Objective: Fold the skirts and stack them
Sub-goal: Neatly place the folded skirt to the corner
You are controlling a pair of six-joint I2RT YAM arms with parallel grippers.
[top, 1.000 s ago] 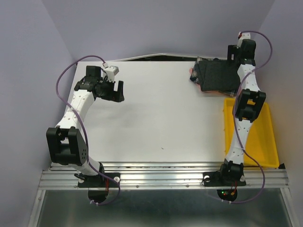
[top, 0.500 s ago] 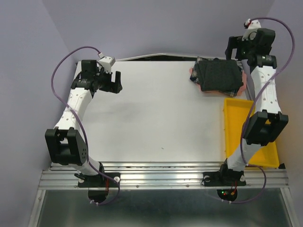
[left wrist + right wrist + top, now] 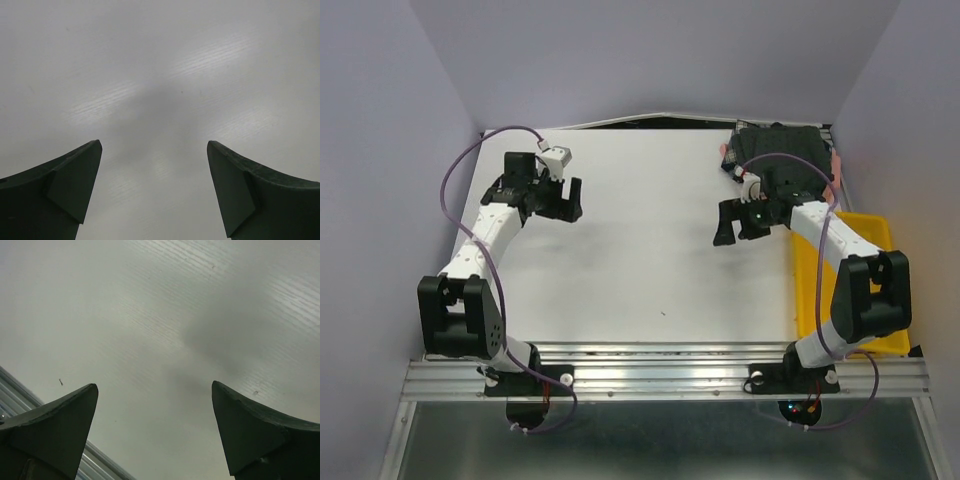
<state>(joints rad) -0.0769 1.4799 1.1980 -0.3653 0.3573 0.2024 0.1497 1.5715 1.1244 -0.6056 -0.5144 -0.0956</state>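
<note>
Top external view: the folded skirts, charcoal one on top, sit stacked at the table's far right corner. Both the left pincer and right pincer hover with fingers spread, holding nothing.

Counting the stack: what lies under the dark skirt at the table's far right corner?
Pink cloth peeks out at both sides of the charcoal skirt. Dark plaid cloth shows beneath too, but how many layers lie there cannot be told.
</note>
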